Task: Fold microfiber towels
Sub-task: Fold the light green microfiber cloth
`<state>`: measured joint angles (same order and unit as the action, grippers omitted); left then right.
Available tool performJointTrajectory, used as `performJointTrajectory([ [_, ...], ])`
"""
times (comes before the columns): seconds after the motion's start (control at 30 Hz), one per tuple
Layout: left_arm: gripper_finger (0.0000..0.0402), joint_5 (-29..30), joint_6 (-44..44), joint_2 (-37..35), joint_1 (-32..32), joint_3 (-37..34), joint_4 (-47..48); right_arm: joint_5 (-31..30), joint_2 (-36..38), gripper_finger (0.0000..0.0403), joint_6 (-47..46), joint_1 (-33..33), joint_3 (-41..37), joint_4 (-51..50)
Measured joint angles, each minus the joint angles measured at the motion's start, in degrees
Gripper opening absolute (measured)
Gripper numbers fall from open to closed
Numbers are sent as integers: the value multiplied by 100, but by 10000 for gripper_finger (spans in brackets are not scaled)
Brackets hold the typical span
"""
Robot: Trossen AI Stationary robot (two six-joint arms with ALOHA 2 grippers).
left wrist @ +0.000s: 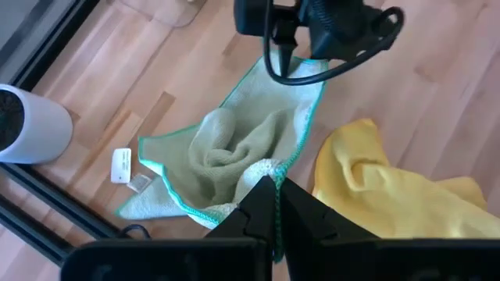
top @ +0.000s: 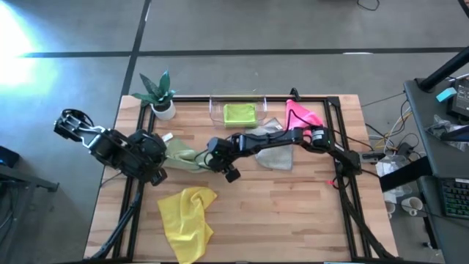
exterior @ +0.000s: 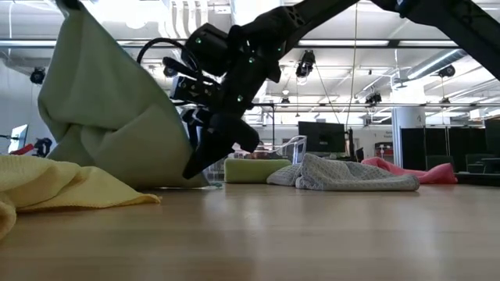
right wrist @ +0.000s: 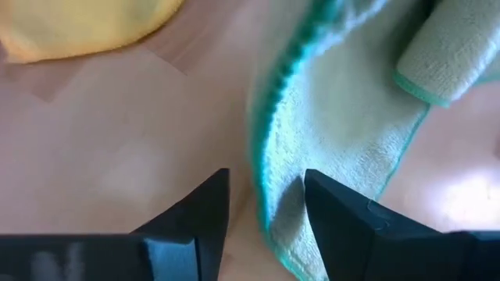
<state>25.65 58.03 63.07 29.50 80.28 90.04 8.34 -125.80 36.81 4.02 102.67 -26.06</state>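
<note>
The pale sage towel (top: 182, 155) with a teal hem is bunched at the table's left middle, one part raised (exterior: 101, 94). My left gripper (left wrist: 275, 195) is shut on it at its raised part. My right gripper (right wrist: 266, 204) is open and reaches in low from the right (exterior: 205, 160), with the towel's hem (right wrist: 269, 148) running between its fingers. The yellow towel (top: 187, 220) lies crumpled near the front. The grey towel (top: 277, 155) lies mid-table. The pink towel (top: 302, 114) lies at the back right. The lime towel (top: 239, 114) lies folded in the clear tray. My left gripper pinches the sage towel's teal-hemmed edge (left wrist: 264, 168) between its two shut fingers. The towel hangs slack below the fingers, and its lower folds (left wrist: 234, 148) rest on the table. My right gripper has one finger on either side of the towel's hem (right wrist: 273, 218); I cannot tell whether they touch it.
A potted plant (top: 160, 99) stands at the back left corner. The clear tray (top: 216, 110) stands at the back middle. A small white tag (left wrist: 121, 165) lies on the wood beside the sage towel. Bare wood shows at the front right (top: 293, 220).
</note>
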Motion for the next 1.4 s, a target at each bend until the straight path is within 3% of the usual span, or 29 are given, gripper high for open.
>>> performJointTrajectory([
  [0.13,0,0,-34,0,0,67,-2,-378,0,139,-157,84,-2,-60],
  [0.4,0,-2,-36,-25,0,80,-2,-555,0,93,-364,276,-4,-199],
  [0.63,0,-4,-157,-61,0,80,-2,-542,50,15,-616,272,-2,-612],
  [0.83,0,-246,-454,-39,0,80,-2,-544,373,9,-1715,178,312,-1888],
  [1.03,0,-389,-1115,100,0,80,-41,-573,978,8,-2676,-117,489,-2517],
  [1.4,0,-304,-1704,378,2,80,-98,-1972,2600,8,-4681,-892,494,-3154],
])
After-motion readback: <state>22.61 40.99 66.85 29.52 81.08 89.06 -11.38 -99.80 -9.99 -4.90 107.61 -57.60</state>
